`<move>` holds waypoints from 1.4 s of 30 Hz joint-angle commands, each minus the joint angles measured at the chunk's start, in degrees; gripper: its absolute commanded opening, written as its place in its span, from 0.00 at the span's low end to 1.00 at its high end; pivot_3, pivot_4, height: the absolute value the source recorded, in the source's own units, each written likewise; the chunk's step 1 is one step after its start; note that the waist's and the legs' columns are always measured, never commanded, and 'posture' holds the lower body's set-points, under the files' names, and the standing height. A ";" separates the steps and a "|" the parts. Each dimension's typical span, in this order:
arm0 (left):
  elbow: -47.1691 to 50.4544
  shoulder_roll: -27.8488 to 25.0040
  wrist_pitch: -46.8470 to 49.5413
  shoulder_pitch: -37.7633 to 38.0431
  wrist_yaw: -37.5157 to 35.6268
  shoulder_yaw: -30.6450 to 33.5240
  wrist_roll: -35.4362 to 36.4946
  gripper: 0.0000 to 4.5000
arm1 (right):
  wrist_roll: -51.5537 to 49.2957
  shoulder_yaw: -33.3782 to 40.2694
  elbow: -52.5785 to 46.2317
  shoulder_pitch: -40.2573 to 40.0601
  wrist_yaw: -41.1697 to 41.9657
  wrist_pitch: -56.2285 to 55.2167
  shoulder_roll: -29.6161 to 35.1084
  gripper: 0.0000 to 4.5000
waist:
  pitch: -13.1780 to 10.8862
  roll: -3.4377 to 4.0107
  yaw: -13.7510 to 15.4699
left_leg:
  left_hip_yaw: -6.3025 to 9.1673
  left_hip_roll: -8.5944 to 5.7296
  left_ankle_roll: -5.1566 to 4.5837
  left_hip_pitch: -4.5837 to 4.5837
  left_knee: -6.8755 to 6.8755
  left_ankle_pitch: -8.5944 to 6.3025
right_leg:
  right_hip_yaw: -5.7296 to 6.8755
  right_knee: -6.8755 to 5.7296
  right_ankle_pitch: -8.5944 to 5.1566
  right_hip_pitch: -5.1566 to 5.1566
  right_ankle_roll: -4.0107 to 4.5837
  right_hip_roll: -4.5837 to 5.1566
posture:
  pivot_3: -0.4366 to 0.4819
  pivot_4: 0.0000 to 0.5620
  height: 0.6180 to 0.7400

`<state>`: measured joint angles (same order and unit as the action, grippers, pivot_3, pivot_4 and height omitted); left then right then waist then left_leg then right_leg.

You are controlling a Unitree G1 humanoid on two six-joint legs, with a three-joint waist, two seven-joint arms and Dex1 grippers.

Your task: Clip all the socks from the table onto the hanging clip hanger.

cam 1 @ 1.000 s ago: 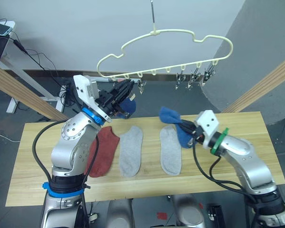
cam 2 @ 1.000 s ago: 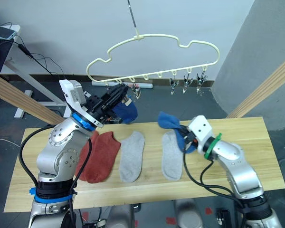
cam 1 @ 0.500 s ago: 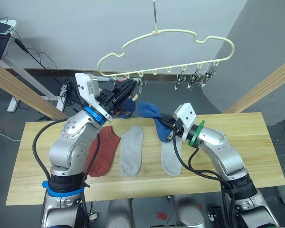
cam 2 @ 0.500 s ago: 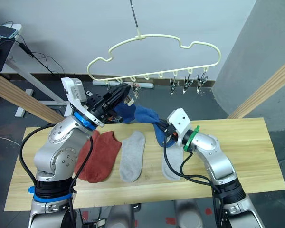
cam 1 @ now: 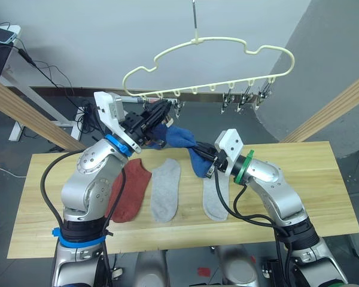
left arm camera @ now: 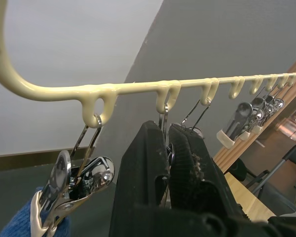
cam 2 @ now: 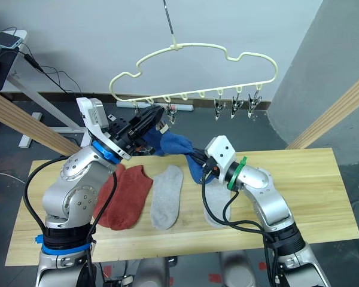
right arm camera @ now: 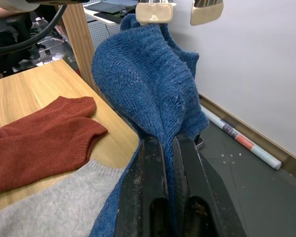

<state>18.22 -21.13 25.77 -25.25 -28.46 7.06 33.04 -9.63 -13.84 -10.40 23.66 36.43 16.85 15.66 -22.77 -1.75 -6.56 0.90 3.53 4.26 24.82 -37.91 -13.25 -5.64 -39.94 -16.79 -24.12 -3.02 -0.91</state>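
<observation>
The cream clip hanger [cam 1: 215, 42] hangs above the table [cam 1: 323, 179]. My left gripper [cam 1: 163, 112] is raised to the hanger's left end and shut on a silver clip [left arm camera: 164, 111]. Beside that one, another clip [left arm camera: 74, 177] holds a blue sock [left arm camera: 19, 228]. My right gripper [cam 1: 206, 162] is shut on a second blue sock [cam 1: 182, 139], whose top reaches up just under the clips [right arm camera: 155, 11]. Two rust-red socks [cam 1: 130, 191] and two grey socks [cam 1: 165, 190] [cam 1: 215, 194] lie flat on the table.
Several free clips [cam 1: 245, 98] hang at the hanger's right end. Slanted wooden poles [cam 1: 24, 113] [cam 1: 335, 113] rise at both sides behind the table. Cables and a white stand [cam 1: 30, 84] lie on the floor at the back left.
My right gripper has carried the blue sock left and upward, from over the grey sock to just beside the left gripper under the clips. The left gripper has stayed at its clip.
</observation>
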 commanded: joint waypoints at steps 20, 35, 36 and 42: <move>1.79 -0.39 -0.97 0.33 -0.47 0.80 -0.11 0.02 | -0.66 0.34 1.53 3.57 0.31 -2.83 -2.99 0.00 | 0.00 0.00 0.01 | 0.02 0.00 0.00 0.00 0.00 0.00 | 0.02 -0.02 0.00 0.00 0.01 0.00 | 0.23 0.66 0.92; 1.47 -2.77 -1.51 1.74 -1.79 1.37 -0.80 0.80 | 0.94 -1.85 2.79 4.33 2.18 -2.53 -2.04 0.18 | 0.00 0.00 0.02 | 0.04 0.00 0.00 0.00 -0.01 0.00 | 0.04 -0.03 0.01 0.00 0.01 0.01 | 0.24 0.66 0.92; 1.44 -2.93 -1.71 1.86 -1.83 1.33 -1.03 0.80 | 1.26 -2.09 2.78 4.26 2.28 -2.37 -1.71 0.28 | 0.00 0.00 0.02 | 0.04 0.00 0.00 0.00 0.00 0.00 | 0.04 -0.03 0.01 0.00 0.01 0.01 | 0.24 0.66 0.92; 1.15 -4.07 -4.53 3.38 -1.93 0.67 -4.44 0.80 | 2.61 -1.42 -0.16 1.72 3.95 -1.54 3.21 0.50 | 0.00 0.00 0.15 | 0.04 0.00 0.00 0.00 0.00 0.00 | 0.04 -0.02 0.01 0.00 0.01 0.01 | 0.24 0.66 0.92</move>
<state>17.80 -24.51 23.47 -22.49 -30.04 7.04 29.82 -6.70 -15.94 -7.21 26.69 39.13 15.53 17.93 -22.77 -1.75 -6.42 0.94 3.53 4.26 24.82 -37.91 -13.25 -5.60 -39.96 -16.79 -24.12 -3.01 -0.89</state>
